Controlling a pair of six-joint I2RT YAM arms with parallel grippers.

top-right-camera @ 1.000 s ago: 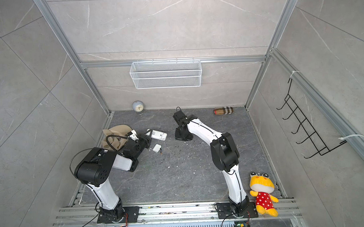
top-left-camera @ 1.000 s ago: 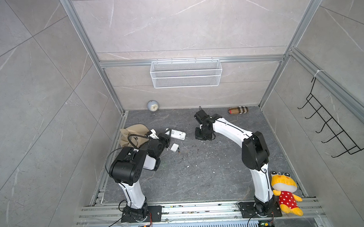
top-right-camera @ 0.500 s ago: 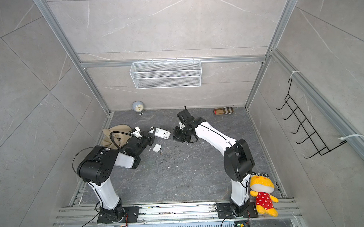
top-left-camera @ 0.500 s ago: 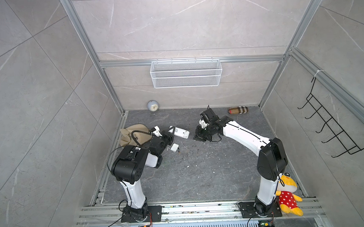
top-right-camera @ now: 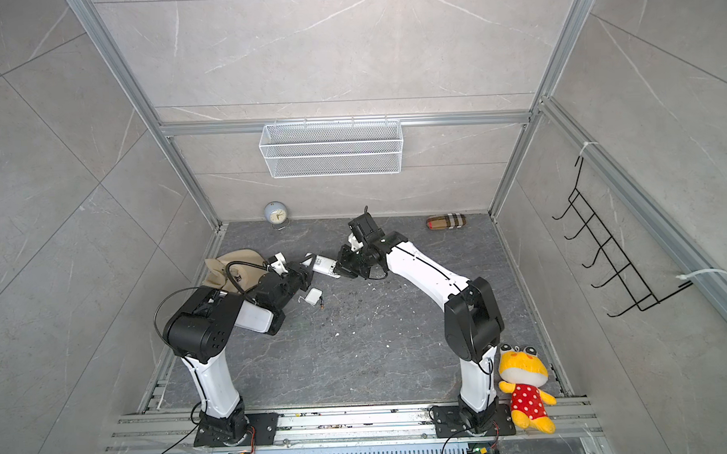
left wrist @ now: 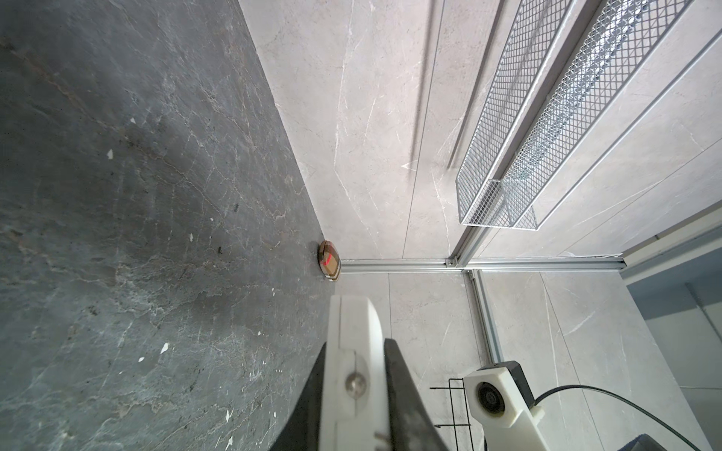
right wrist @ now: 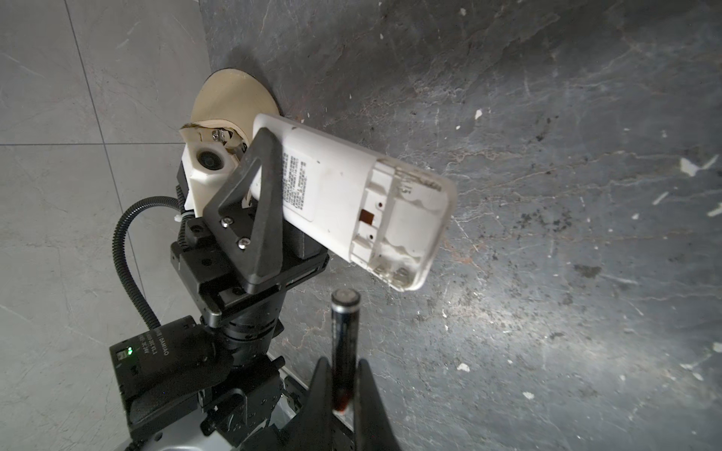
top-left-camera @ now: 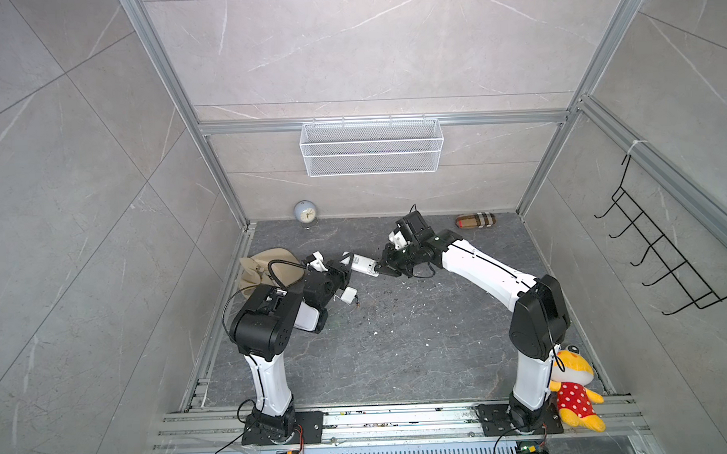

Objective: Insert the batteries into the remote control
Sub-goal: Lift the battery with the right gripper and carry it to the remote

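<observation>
Because the slim dark cylindrical battery looks light, rigid and slick, the right gripper pinches it near one end, shut tight; the white oblong plastic remote control, cover off and bay apparently empty, hangs above the desk just left of centre in both top views, clamped by the closed left gripper.
</observation>
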